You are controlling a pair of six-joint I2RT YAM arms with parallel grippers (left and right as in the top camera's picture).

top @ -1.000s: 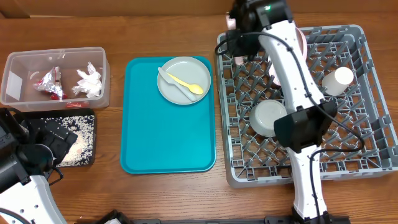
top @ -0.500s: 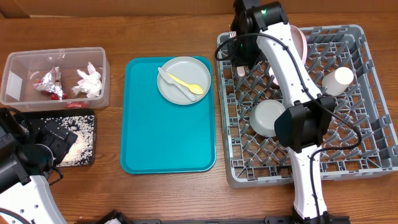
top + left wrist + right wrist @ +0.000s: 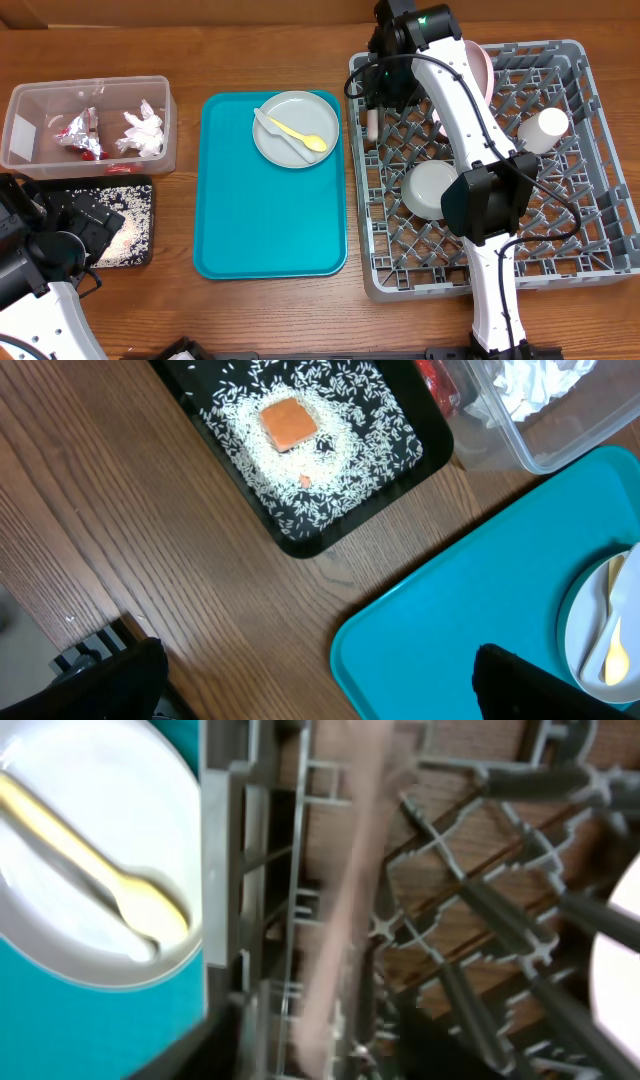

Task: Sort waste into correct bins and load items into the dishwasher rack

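Right arm reaches over the back left corner of the dish rack (image 3: 600, 270). Right gripper (image 3: 382, 92) sits above the rack's left wall. In the wrist view its dark fingers appear to stand apart on either side of a pale utensil (image 3: 340, 920) without touching it; the view is blurred. The pale utensil is inside the rack, just beside the left wall, among the pegs and tilted.

Also in the rack:
- small grey bowl (image 3: 430, 190), near the middle
- white cup (image 3: 543, 128), toward the right side
- pink plate (image 3: 482, 65), at the back and partly hidden by the arm

Teal tray (image 3: 260, 220) lies left of the rack. It holds a grey plate (image 3: 290, 150) at its back right corner. A yellow spoon (image 3: 300, 134) and a white utensil (image 3: 280, 138) lie on the plate.

Clear tub (image 3: 20, 150), far left, contains crumpled tissue (image 3: 143, 132) and red-and-white packets (image 3: 82, 135).

Black tray (image 3: 300, 540) sits just in front of the tub. It holds scattered rice (image 3: 330, 460) with an orange cube (image 3: 289, 422) in the middle of the grains.

Left gripper (image 3: 315, 670) hangs over the black tray, fingers spread wide with nothing between them.
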